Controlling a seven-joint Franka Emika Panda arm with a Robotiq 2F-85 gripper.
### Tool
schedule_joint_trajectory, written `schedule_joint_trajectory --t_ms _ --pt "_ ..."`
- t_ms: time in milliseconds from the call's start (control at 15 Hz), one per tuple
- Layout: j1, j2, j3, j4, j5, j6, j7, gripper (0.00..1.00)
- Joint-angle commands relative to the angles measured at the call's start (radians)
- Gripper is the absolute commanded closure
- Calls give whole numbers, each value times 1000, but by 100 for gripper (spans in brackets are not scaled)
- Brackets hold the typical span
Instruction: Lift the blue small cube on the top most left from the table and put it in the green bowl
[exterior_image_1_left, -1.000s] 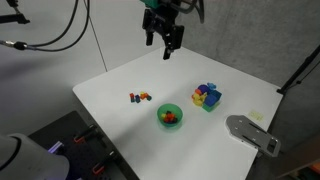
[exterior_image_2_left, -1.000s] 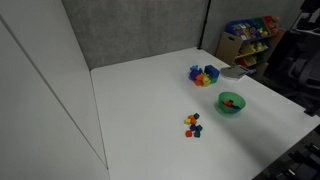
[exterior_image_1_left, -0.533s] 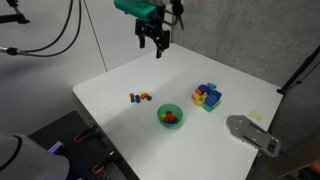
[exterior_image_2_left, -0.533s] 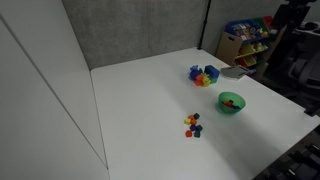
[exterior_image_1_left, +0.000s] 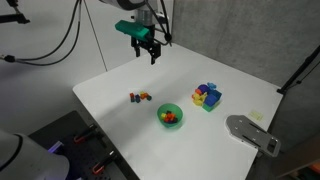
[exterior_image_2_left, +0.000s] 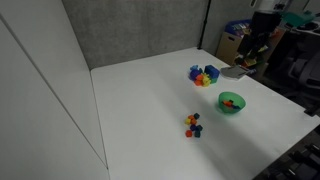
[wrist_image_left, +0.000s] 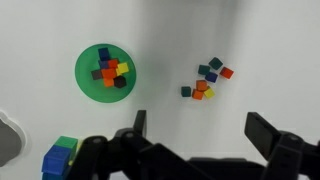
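The green bowl (exterior_image_1_left: 170, 115) sits near the table's front and shows in both exterior views (exterior_image_2_left: 231, 102). In the wrist view it (wrist_image_left: 88, 88) holds several tiny cubes. A loose cluster of tiny cubes (exterior_image_1_left: 139, 97) (exterior_image_2_left: 193, 124) lies beside it. In the wrist view a tiny dark-blue cube (wrist_image_left: 186, 91) sits at the cluster's edge, next to red, orange and yellow ones. My gripper (exterior_image_1_left: 147, 48) (exterior_image_2_left: 256, 42) hangs high above the table, open and empty. Its fingers (wrist_image_left: 200, 130) frame bare table below the cluster.
A pile of larger blue, yellow and purple blocks (exterior_image_1_left: 207, 96) (exterior_image_2_left: 204, 75) (wrist_image_left: 60, 158) stands beyond the bowl. A grey flat plate (exterior_image_1_left: 250, 132) lies at the table's edge. Shelves with coloured items (exterior_image_2_left: 248, 38) stand behind the table.
The gripper has moved left and slightly away in an exterior view, staying high and open. It has come into sight in the other one. The cubes, bowl and blocks have not moved.
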Motion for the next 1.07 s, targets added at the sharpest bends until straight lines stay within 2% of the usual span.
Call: schedule_joint_trajectory --t_ms 0,533,1000 --pt "6 77 16 -3 0 100 -10 0" --pt "3 286 31 1 -16 343 -44 0" --pt "19 479 43 54 -57 427 -25 0"
